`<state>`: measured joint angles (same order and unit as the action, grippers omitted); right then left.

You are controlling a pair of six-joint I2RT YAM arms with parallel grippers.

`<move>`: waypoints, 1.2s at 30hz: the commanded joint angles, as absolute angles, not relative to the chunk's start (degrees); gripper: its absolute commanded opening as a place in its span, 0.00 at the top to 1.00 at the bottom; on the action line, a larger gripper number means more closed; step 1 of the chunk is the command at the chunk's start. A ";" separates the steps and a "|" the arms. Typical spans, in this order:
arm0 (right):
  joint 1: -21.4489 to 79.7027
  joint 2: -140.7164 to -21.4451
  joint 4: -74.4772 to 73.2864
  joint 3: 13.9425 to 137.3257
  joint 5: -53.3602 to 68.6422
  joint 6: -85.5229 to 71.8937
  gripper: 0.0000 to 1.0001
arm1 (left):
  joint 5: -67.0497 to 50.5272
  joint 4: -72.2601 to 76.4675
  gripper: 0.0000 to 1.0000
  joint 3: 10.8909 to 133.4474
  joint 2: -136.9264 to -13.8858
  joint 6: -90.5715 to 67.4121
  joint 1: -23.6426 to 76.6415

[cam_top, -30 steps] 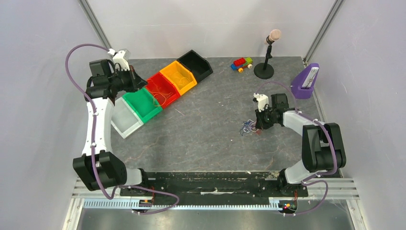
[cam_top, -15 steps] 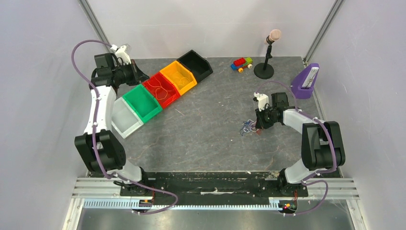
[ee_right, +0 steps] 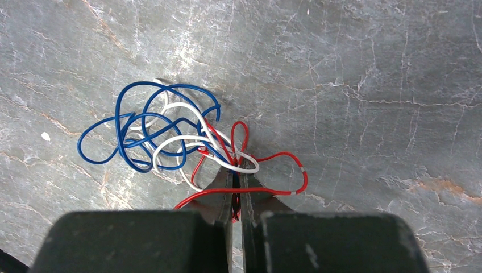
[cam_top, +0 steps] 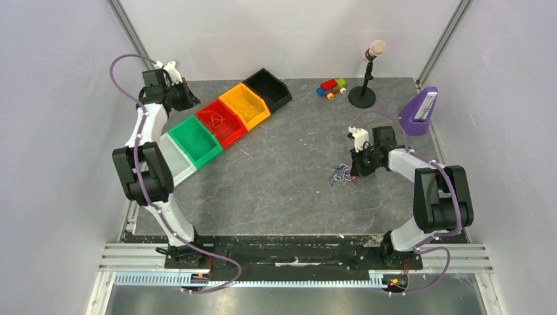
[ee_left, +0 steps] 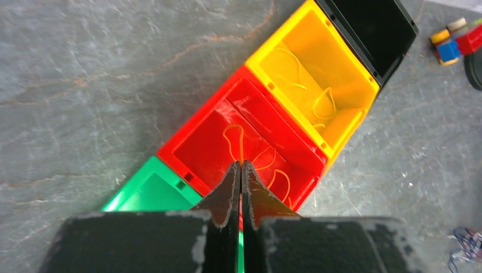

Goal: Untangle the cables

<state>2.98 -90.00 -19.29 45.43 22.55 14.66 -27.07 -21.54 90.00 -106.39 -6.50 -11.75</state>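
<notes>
The tangle of blue, white and red cables (cam_top: 339,174) lies on the table right of centre and fills the right wrist view (ee_right: 165,136). My right gripper (cam_top: 355,174) sits low at its right edge, shut (ee_right: 236,173) on a red strand of the tangle. My left gripper (cam_top: 190,100) hovers at the back left beside the red bin (cam_top: 222,123). Its jaws are pressed together (ee_left: 239,166). Loose orange cables (ee_left: 234,139) lie in the red bin (ee_left: 196,145); one strand lines up with the tips, and I cannot tell if it touches them.
A row of bins runs diagonally at the back left: clear (cam_top: 171,164), green (cam_top: 195,140), red, yellow (cam_top: 245,105) holding thin yellow wires (ee_left: 324,105), and black (cam_top: 268,88). A toy car (cam_top: 332,87), a microphone stand (cam_top: 363,95) and a purple holder (cam_top: 419,111) stand at the back right.
My left arm has come down lower at the back left, beside the red bin. My right gripper and the tangle have not moved.
</notes>
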 commanded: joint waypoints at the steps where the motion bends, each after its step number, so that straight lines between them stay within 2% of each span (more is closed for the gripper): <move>1: 2.55 -92.25 -24.53 44.73 20.01 15.52 1.00 | -20.72 -11.80 0.98 91.44 -106.39 -5.28 -9.26; 7: 2.52 -92.74 -25.00 45.53 20.31 15.27 1.00 | -9.88 -1.14 0.98 83.06 -106.29 6.75 -1.27; 10: 2.51 -92.31 -25.46 45.53 20.35 15.72 1.00 | -4.62 -0.33 0.98 81.57 -108.08 11.36 1.78; 22: 2.46 -91.10 -26.65 45.10 21.27 17.28 1.00 | 6.99 -2.72 0.98 77.48 -110.60 20.04 2.75; 26: 2.49 -91.16 -26.56 45.09 21.62 17.32 1.00 | 6.38 -2.19 0.98 78.25 -110.13 20.00 2.51; 30: 2.54 -91.35 -26.48 45.34 22.20 17.09 1.00 | -1.78 -4.85 0.98 80.51 -110.48 20.57 3.48; 31: 2.48 -91.31 -26.52 45.47 22.46 17.05 1.00 | -2.25 -7.13 0.96 81.97 -111.02 20.53 3.92; 32: 2.47 -91.24 -26.66 45.70 22.97 17.05 1.00 | -2.99 -9.56 0.91 83.97 -111.37 19.96 4.21; 36: 2.54 -89.76 -27.42 46.06 26.86 17.61 1.00 | -5.89 -20.61 0.59 90.44 -111.08 17.45 4.25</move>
<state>2.76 -90.54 -21.61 46.33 24.58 16.01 -1.15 -11.79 83.55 -111.61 18.02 3.75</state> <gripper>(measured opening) 0.023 0.311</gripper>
